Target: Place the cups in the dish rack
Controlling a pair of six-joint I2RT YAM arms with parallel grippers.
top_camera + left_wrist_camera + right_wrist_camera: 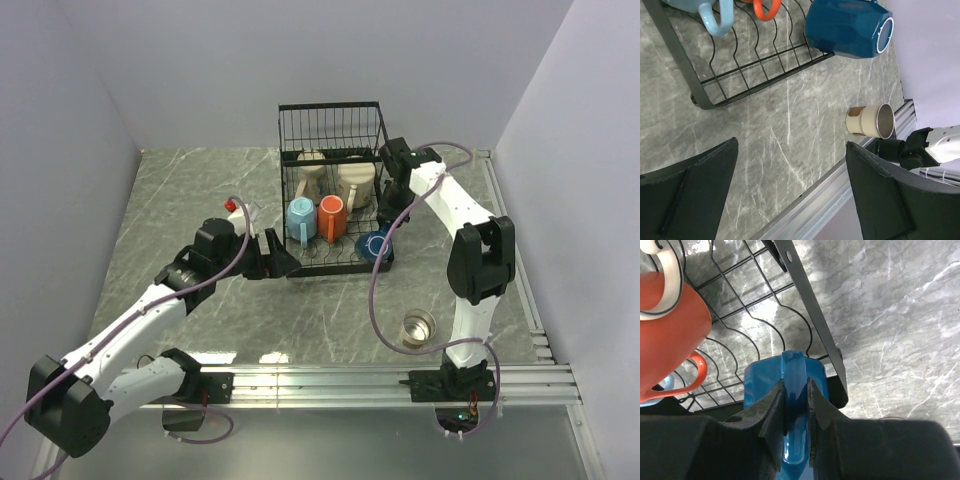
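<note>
The black wire dish rack stands at the back middle. In it are a light blue mug, an orange mug and two cream mugs. My right gripper is shut on the handle of the dark blue mug, which is at the rack's front right corner. The mug lies tilted over the rack's edge in the left wrist view. The small steel cup stands upright on the table near the right arm's base. My left gripper is open and empty, just left of the rack's front.
The table is grey marble-patterned with walls on three sides. An aluminium rail runs along the near edge. A small red-and-white object sits behind the left wrist. The right arm's cable loops over the table.
</note>
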